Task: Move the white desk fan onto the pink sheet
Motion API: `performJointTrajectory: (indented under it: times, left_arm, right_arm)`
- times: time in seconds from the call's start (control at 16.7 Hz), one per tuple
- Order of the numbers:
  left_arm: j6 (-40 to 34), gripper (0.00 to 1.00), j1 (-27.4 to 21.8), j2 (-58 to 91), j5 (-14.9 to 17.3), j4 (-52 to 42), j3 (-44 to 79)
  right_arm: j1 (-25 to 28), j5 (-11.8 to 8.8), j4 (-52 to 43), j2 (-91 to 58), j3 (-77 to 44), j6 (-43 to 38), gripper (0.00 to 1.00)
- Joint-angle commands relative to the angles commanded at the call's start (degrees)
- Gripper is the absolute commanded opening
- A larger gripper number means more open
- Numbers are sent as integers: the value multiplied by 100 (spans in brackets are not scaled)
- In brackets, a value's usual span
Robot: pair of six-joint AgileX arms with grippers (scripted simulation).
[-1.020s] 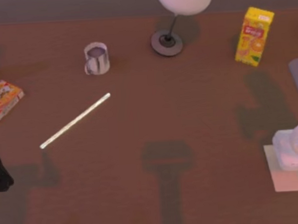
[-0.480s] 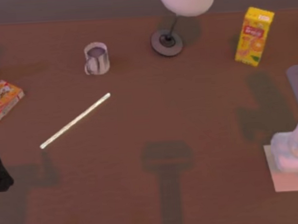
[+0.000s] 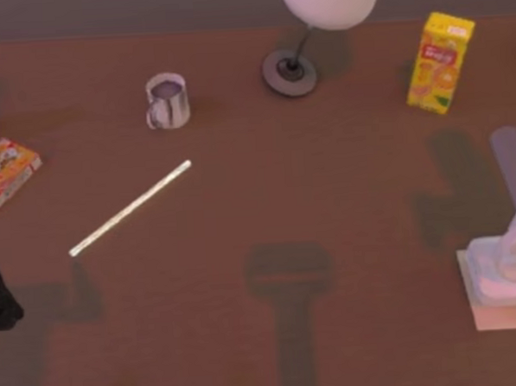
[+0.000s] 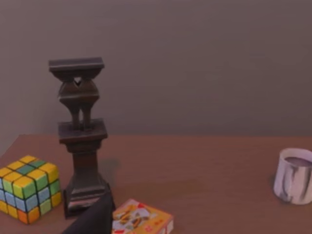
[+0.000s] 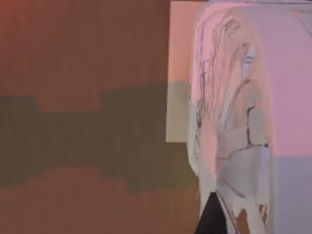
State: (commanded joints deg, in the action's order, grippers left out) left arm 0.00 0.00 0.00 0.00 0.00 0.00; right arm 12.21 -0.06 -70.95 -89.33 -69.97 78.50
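At table's right edge, fan sits on pink sheet; right tool state unclear; pulling away carelessly could tip it

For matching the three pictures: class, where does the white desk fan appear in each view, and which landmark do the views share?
Top view: white desk fan at the right edge, on the pink sheet.
Left wrist view: not in it.
Right wrist view: fan fills the right half.
Shared landmark: the pink sheet.
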Motion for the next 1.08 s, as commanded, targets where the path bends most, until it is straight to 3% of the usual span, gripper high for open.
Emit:
performJointTrajectory:
  times: [0.72, 1.08]
  left_arm:
    - [0, 100, 0, 0, 0, 0, 0]
    - [0, 100, 0, 0, 0, 0, 0]
  right_arm:
    - [0, 0, 0, 0, 0, 0, 98]
    - [0, 0, 0, 0, 0, 0, 100]
